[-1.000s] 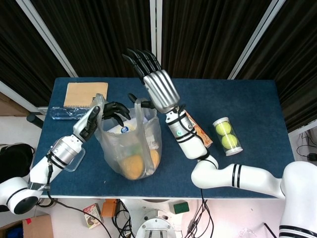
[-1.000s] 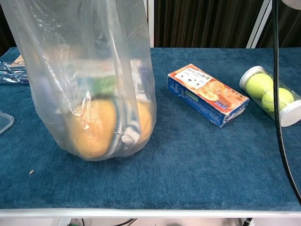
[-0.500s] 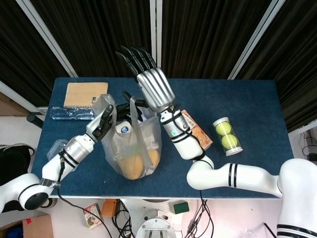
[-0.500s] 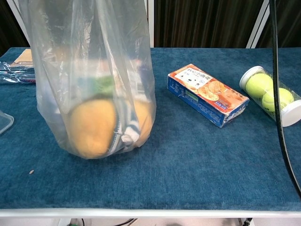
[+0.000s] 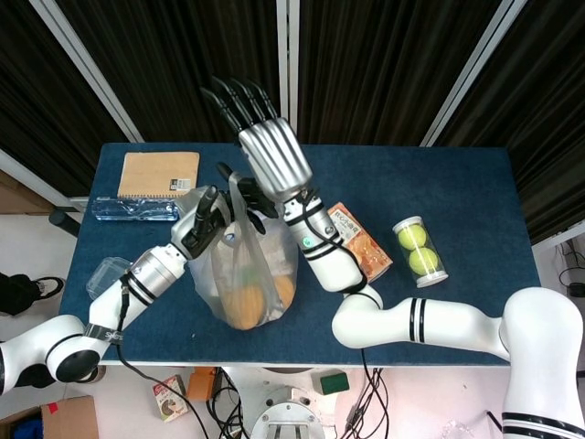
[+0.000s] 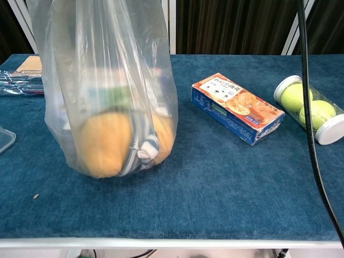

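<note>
Holding the plastic bag (image 5: 245, 274) up by its handles, centre frame.
My left hand (image 5: 207, 219) grips one handle while my right hand (image 5: 265, 169) hooks the other, fingers splayed, so the fruit stays inside.

The blue table (image 6: 226, 199) bears a biscuit box (image 6: 236, 107), tennis-ball tube (image 6: 309, 107), notebook (image 5: 159, 174) and clear container (image 5: 102, 273).

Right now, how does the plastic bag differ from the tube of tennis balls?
The plastic bag hangs, gathered at the top by the left hand and right hand; the tube of tennis balls lies on its side, untouched. The bag is soft and crinkled, the tube rigid. Both are see-through, but only the tube rests on the blue table.
</note>
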Controlling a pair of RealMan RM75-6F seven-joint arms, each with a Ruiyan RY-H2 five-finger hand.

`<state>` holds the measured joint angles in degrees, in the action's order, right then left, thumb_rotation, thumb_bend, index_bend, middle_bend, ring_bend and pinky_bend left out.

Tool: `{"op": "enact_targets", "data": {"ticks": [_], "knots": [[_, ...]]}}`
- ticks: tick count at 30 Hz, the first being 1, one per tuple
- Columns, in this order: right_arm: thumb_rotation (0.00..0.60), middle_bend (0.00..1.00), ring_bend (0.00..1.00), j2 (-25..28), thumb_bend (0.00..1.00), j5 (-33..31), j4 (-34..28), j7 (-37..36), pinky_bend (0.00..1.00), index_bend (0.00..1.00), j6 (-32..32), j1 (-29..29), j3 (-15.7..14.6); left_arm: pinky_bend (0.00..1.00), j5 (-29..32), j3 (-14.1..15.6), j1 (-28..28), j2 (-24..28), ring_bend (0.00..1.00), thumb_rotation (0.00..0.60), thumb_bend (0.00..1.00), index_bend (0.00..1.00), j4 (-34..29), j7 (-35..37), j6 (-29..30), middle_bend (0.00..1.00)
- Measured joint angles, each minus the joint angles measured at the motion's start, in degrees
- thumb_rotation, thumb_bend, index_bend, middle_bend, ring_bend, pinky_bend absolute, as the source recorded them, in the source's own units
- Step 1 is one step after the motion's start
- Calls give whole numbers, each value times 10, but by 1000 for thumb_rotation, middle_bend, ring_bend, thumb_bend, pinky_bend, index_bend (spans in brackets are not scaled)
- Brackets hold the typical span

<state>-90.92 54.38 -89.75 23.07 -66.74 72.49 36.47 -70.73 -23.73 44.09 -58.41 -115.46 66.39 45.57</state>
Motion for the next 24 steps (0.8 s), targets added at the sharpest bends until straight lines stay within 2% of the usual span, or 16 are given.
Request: {"op": "enact_targets", "data": {"ticks": [5, 11, 14, 24], "knots": [[600, 0, 0, 0, 293, -17, 12, 0, 0, 0, -2, 4, 4, 462, -42, -2, -8, 14, 336, 5, 0, 366, -8, 55, -16, 417], [600, 0, 0, 10, 296, -29, 24, -5, 0, 0, -2, -3, 0, 611, -102, -1, -18, 34, 450, 8, 0, 437, -8, 147, -22, 545], [600, 0, 0, 17, 298, -33, 25, -9, 0, 0, -2, -11, -4, 654, -137, 2, -22, 43, 482, 13, 0, 466, -2, 204, -15, 579], [600, 0, 0, 60, 275, -49, 7, -33, 0, 0, 23, -66, -45, 661, -216, 21, -19, 68, 494, 12, 0, 468, 38, 377, 46, 592]]}}
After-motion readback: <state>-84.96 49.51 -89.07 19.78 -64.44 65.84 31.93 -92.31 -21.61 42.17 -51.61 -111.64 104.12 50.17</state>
